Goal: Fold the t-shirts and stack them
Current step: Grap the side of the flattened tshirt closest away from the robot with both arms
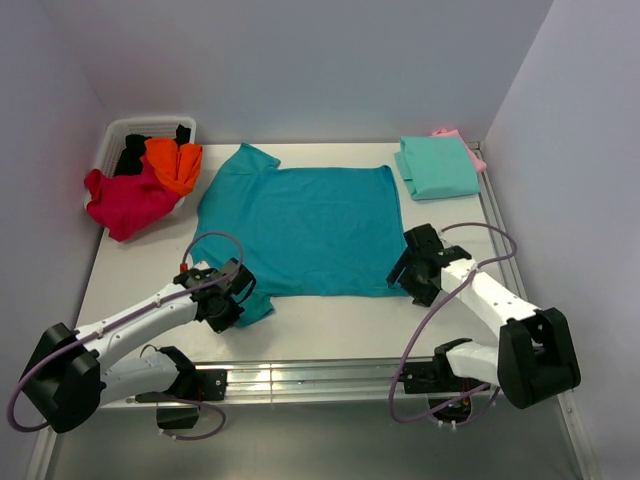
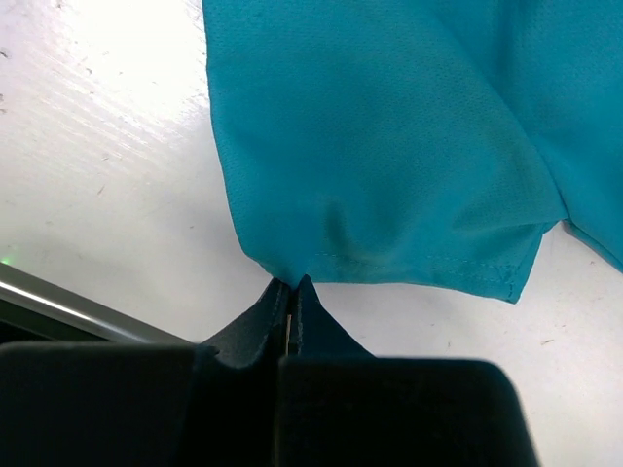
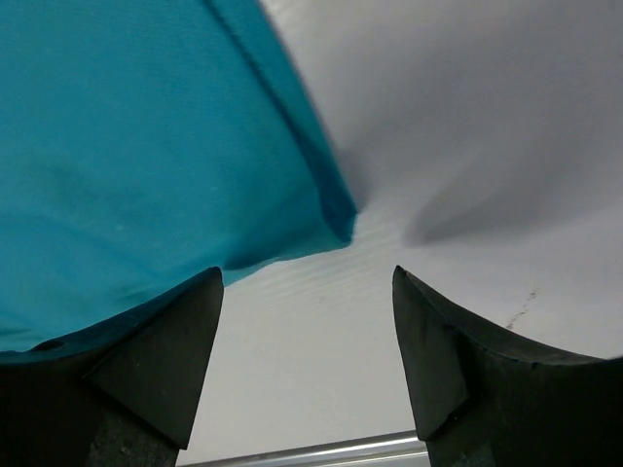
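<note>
Pinching teal t-shirt sleeve, left fingers; right fingers spread beside corner.

We see the teal-blue t-shirt as fine-knit matt cloth with a stitched hem. The table looks smooth, white and faintly glossy, lightly scuffed; its front rail is bright metal. The basket is white plastic.

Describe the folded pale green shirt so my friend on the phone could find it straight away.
Start at the white table and go to its far right corner. A neat folded pile lies there, and the mint shirt is its top layer, over a pink shirt peeking out behind. It is paler than the teal shirt spread flat mid-table, and folded small.
</note>
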`<act>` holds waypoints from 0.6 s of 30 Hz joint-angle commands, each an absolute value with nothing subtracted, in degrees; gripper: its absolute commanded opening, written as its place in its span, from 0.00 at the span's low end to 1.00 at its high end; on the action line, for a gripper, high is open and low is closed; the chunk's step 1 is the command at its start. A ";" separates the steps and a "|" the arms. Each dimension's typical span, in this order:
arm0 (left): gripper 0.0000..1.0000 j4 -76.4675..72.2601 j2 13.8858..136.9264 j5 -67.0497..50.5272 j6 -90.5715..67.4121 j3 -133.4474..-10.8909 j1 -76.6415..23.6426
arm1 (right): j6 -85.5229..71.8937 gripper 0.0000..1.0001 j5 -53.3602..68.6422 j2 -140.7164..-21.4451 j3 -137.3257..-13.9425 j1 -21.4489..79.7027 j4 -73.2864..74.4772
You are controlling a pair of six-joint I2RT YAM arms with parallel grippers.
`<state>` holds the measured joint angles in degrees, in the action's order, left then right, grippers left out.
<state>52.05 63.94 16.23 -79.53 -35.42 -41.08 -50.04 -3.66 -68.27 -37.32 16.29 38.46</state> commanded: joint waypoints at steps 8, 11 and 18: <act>0.00 55.37 63.98 18.19 -76.82 -39.64 -41.13 | -56.51 0.71 -9.14 -70.66 -32.88 15.64 35.43; 0.00 55.46 64.25 18.37 -76.20 -39.90 -41.13 | -56.78 0.70 -9.58 -72.15 -32.52 15.64 34.02; 0.00 55.81 65.74 19.33 -74.45 -41.48 -41.04 | -56.69 0.60 -10.55 -76.11 -33.48 15.21 31.55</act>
